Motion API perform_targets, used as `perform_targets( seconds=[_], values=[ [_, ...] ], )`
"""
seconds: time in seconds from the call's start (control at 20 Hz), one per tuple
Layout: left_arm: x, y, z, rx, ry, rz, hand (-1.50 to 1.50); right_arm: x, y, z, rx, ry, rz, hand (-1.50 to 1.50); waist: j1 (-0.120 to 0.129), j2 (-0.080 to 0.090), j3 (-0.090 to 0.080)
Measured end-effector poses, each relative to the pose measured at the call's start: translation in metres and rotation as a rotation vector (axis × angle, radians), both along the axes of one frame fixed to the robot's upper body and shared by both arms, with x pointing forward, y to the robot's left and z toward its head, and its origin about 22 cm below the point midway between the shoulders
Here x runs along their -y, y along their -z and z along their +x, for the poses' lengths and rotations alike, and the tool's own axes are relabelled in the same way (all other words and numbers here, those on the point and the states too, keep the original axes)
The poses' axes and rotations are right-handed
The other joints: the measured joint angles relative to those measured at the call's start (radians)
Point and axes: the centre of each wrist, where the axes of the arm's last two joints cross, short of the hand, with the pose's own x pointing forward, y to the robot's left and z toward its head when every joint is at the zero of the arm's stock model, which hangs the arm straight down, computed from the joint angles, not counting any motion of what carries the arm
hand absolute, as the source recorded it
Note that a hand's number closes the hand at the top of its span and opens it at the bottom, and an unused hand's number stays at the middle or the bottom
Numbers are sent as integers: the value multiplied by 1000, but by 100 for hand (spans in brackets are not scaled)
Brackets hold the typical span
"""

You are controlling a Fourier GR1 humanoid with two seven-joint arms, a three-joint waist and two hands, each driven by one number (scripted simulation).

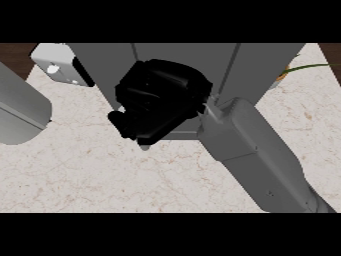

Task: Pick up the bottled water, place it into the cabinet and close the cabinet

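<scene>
The counter [129, 170] is pale cream marble with faint tan veining. The cabinet [261, 65] is plain grey. The right hand [158, 102] is black on a grey forearm [258, 155].

One grey cabinet [261, 65] stands at the counter's [92, 170] far edge, and one white box-like object [58, 62] sits at its far left corner. Two grey forearms show, one ending in a black right hand [158, 100]; a single green stem [309, 67] lies near the far right corner.
</scene>
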Motion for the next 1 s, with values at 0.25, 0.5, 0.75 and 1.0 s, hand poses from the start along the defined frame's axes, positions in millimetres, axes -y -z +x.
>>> perform_targets(
  seconds=[0.25,0.5,0.75,1.0],
  values=[
    [-1,2,0,1,7,-1,-150,8,6,20,62,42,11,150,1,-4,-3],
    [1,4,0,-2,17,-9,-150,6,9,27,143,41,6,150,3,-9,-4],
    [2,6,4,0,20,-11,-150,0,10,30,196,55,25,-150,6,-8,-8],
    [3,7,9,1,32,-10,-150,-8,7,30,228,110,25,-150,6,-3,-8]
  ],
)
